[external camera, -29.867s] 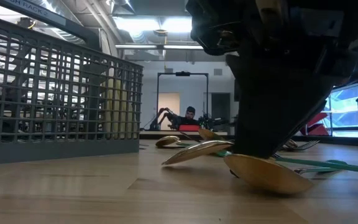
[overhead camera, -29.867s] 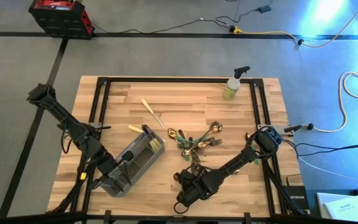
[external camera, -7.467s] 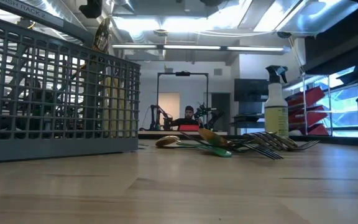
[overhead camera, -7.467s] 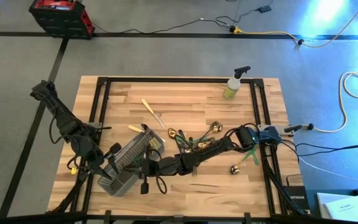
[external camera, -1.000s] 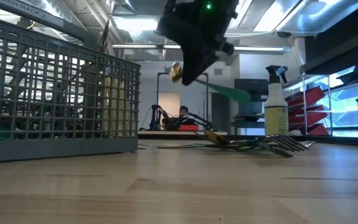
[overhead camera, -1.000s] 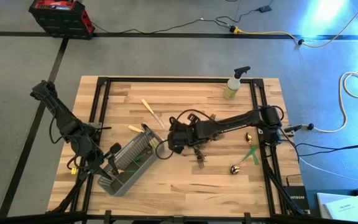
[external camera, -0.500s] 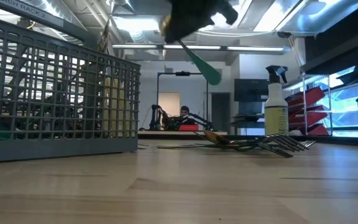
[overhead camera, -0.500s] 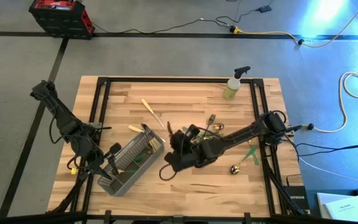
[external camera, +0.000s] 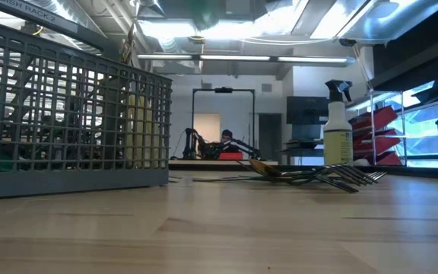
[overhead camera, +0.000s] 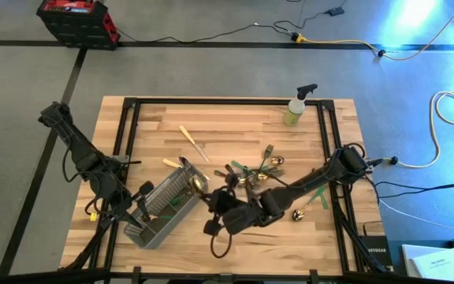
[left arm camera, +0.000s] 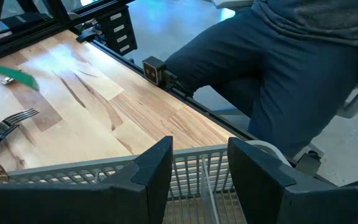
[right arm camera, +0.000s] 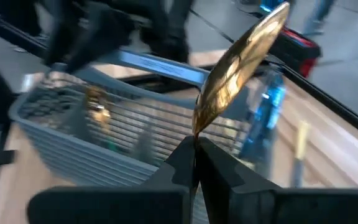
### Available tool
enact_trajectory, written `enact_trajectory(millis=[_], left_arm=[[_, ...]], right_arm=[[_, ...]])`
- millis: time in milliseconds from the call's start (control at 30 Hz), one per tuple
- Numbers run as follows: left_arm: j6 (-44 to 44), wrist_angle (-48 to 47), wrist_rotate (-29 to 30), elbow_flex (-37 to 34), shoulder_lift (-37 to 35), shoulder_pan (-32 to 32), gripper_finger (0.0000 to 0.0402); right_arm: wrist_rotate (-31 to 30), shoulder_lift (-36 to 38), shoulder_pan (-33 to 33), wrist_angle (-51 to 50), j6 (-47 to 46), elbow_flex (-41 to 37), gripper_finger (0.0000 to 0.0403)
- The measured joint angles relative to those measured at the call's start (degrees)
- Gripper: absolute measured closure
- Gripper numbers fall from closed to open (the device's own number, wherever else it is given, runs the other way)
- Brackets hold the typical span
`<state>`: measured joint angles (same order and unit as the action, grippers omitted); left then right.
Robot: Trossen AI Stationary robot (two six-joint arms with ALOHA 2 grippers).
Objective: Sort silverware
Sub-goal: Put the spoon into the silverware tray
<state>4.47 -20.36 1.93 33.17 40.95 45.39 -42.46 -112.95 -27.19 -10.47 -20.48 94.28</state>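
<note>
Right hand clamped shut on gold-headed spoon; thin hold could slip short of grey wire-mesh caddy, which the half-open left hand straddles at the rim.

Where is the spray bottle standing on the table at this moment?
In the high view, the spray bottle stands upright near the table's far right corner, apart from the cutlery pile.

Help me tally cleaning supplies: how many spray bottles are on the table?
1: the spray bottle stands near a corner of the table, on the right arm's side. None seems hidden.
</note>
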Motion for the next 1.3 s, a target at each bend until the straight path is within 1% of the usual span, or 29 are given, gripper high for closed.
enact_trajectory(millis=[133, 200, 300, 333, 400, 467, 633, 700, 867, 1033, 1200, 1233, 1300], left_arm=[[0.0, 0.0, 0.0, 0.0, 0.0, 0.0, 0.0261], [0.0, 0.0, 0.0, 0.0, 0.0, 0.0, 0.0261], [0.1, 0.0, 0.0, 0.0, 0.0, 0.0, 0.0261], [1.0, 0.0, 0.0, 0.0, 0.0, 0.0, 0.0261], [5.6, 0.4, -0.2, 0.0, 0.0, 0.0, 0.0261], [8.2, 0.4, -0.3, 0.0, 0.0, 0.0, 0.0261], [8.1, 1.7, -0.1, -0.1, 0.0, 0.0, 0.0261], [6.2, 4.8, 0.3, -0.3, 0.2, 0.0, 0.0261], [1.2, 20.0, 0.6, -0.2, 0.1, 0.0, 0.0261], [4.0, 30.5, 0.2, -0.2, 0.2, 0.0, 0.0261], [1.8, 37.7, -0.2, -0.1, 0.2, 0.0, 0.0261], [0.4, 39.0, 0.3, -0.1, 0.5, 0.0, 0.0261], [-3.0, 42.6, 3.5, 0.0, 1.7, 0.0, 0.0261]], right_arm=[[0.2, 0.0, -0.7, 3.3, 1.4, 0.0, 0.0403], [2.3, 0.0, -0.8, 5.4, 2.1, 0.0, 0.0403], [7.1, 0.0, -0.6, 9.8, 3.9, 0.0, 0.0403], [8.5, 0.0, -0.6, 11.2, 4.4, 0.0, 0.0403], [10.9, 0.0, -0.6, 13.4, 5.7, 0.0, 0.0403], [12.4, 0.0, -0.6, 14.4, 6.7, 0.0, 0.0403], [13.6, -0.1, -0.6, 14.6, 7.3, 0.0, 0.0403], [13.6, -0.2, -0.6, 14.6, 7.4, 0.0, 0.0403], [13.6, -0.2, -0.6, 14.7, 7.5, 0.0, 0.0403], [13.6, -0.2, -0.6, 14.7, 7.5, 0.0, 0.0403], [13.8, -0.2, -0.6, 14.9, 7.8, 0.0, 0.0403], [14.3, -0.2, -0.6, 15.2, 8.3, 0.0, 0.0403], [15.6, -0.2, -0.6, 16.4, 9.3, 0.0, 0.0403]])
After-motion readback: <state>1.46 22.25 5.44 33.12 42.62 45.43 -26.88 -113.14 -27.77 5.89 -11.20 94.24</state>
